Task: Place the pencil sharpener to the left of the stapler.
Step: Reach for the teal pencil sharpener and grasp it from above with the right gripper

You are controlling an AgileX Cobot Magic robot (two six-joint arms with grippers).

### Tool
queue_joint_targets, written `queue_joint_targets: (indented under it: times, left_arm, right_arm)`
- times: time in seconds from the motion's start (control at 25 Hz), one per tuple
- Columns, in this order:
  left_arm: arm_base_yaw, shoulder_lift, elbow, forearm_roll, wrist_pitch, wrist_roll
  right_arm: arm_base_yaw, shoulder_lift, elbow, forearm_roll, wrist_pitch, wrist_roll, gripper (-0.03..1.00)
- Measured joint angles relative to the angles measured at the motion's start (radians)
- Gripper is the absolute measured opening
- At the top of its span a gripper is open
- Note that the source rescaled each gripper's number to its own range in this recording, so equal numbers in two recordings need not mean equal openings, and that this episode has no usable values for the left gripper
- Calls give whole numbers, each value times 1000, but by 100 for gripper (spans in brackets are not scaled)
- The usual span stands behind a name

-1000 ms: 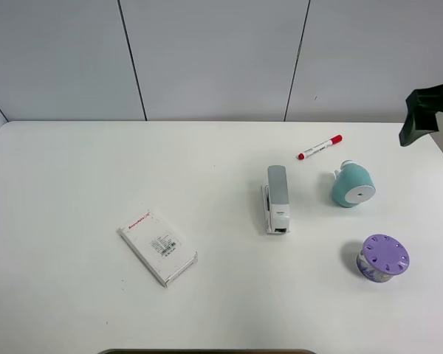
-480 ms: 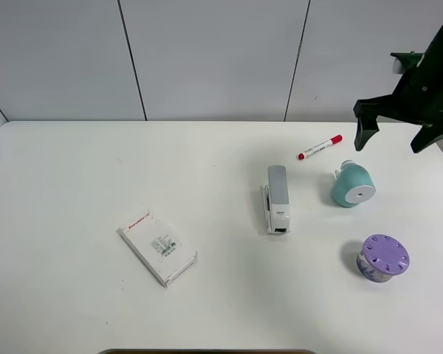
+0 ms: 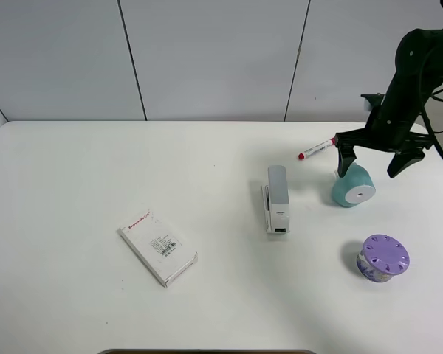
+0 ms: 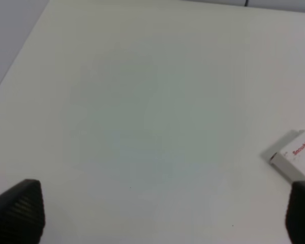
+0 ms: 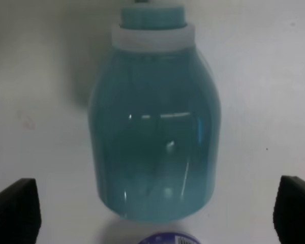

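Five objects lie on the white table (image 3: 74, 184) before me, listed from the near edge outward. Nearest on my right stands a purple round tub (image 3: 384, 258) with a holed lid. At a similar depth on my left lies a flat white box (image 3: 158, 246) with red print, turned at a slant.

Past these, near the middle, the stapler (image 3: 277, 198) lies lengthwise, pointing away from me. The pencil sharpener (image 3: 352, 185) rests on its side to the right of the stapler, bare table between them, its white round face turned toward the near edge.

My right gripper (image 3: 368, 169) hangs over the far end of the sharpener with its fingers spread wide. In the right wrist view each finger (image 5: 12, 211) stands clear of the teal body (image 5: 153, 132), one to either side, touching nothing.

Farthest back, a red-capped marker (image 3: 319, 147) lies at a slant beyond the stapler and sharpener.

My left gripper (image 4: 159, 213) shows only in its own wrist view. Its fingers are likewise set wide apart above bare table, with a corner of the white box (image 4: 295, 157) just beside one finger.
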Motion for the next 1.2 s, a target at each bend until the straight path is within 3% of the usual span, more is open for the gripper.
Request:
queue_joint_targets:
  times: [1.08, 1.2]
  left_arm:
    - [0, 0, 0, 0, 0, 0]
    - [0, 0, 0, 0, 0, 0]
  right_arm:
    - [0, 150, 0, 24, -120, -63, 98]
    - [0, 164, 0, 45, -135, -72, 90]
